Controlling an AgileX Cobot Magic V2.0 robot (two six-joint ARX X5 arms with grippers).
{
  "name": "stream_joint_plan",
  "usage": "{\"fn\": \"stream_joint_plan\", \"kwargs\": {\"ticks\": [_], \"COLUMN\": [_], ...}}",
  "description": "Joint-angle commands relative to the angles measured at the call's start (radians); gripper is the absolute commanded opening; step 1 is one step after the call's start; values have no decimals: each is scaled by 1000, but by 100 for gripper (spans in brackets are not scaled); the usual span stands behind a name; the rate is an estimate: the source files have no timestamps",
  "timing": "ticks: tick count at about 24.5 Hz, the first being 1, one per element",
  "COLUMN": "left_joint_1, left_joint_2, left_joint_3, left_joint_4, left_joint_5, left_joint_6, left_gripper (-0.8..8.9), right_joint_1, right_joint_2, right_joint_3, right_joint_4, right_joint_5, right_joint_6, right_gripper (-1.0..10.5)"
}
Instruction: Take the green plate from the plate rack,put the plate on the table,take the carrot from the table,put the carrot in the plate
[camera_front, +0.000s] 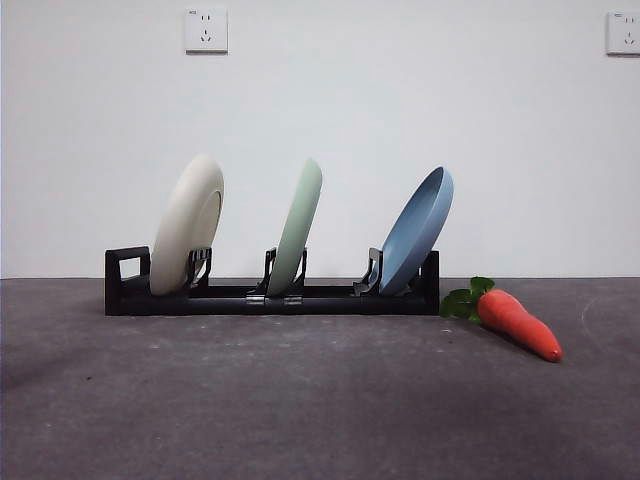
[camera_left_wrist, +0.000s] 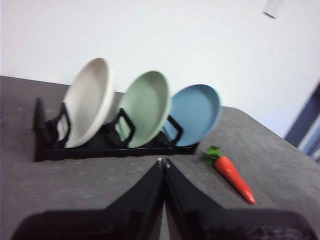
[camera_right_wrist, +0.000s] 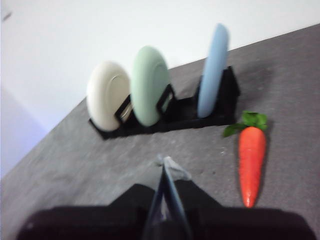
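Note:
The green plate (camera_front: 298, 228) stands on edge in the middle slot of the black plate rack (camera_front: 330, 298) on the dark grey table (camera_front: 300, 400). The carrot (camera_front: 515, 320) lies on the table just right of the rack, leaves toward it. My left gripper (camera_left_wrist: 163, 162) is shut and empty, held back from the rack with the green plate (camera_left_wrist: 146, 107) ahead of it. My right gripper (camera_right_wrist: 164, 161) is shut and empty too, short of the rack (camera_right_wrist: 170, 117), with the carrot (camera_right_wrist: 251, 164) lying off to one side. Neither arm shows in the front view.
A cream-white plate (camera_front: 188, 222) stands in the rack's left slot and a blue plate (camera_front: 418, 230) in the right one. The rack's square loop handle (camera_front: 127, 275) is at its left end. A white wall rises behind the table.

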Motion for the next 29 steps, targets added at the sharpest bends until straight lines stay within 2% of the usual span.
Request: {"fn": "stream_joint_plan", "kwargs": {"ticks": [1, 5, 7, 13, 17, 21, 22, 24, 25, 26, 29], "left_joint_1": [3, 3, 3, 3, 2, 3, 3, 3, 2, 2, 2], "left_joint_2": [35, 108, 150, 270, 343, 397, 401, 404, 404, 404, 408], "left_joint_3": [55, 146, 196, 339, 424, 483, 488, 494, 494, 494, 495], "left_joint_4": [-37, -124, -179, -345, -477, -531, -529, -534, -534, -535, -530], "left_joint_5": [42, 134, 176, 251, 258, 240, 220, 195, 196, 196, 196], "left_joint_6": [57, 136, 185, 328, 408, 414, 410, 409, 409, 409, 409], "left_gripper": [-8, -8, -8, -8, -8, 8, 83, 452, 569, 574, 574], "right_joint_1": [2, 3, 3, 3, 3, 3, 3, 3, 3, 3, 3], "right_joint_2": [68, 172, 223, 340, 386, 391, 391, 391, 391, 391, 391], "right_joint_3": [98, 243, 312, 476, 534, 537, 537, 537, 537, 537, 537], "right_joint_4": [-89, -262, -350, -595, -707, -710, -710, -708, -705, -705, -706], "right_joint_5": [-37, -50, -87, -136, -146, -143, -143, -139, -138, -138, -138], "right_joint_6": [-119, -240, -313, -484, -529, -528, -528, -507, -491, -480, -476], "right_gripper": [-12, -12, -12, -11, -11, 12, 73, 384, 536, 642, 633]}}
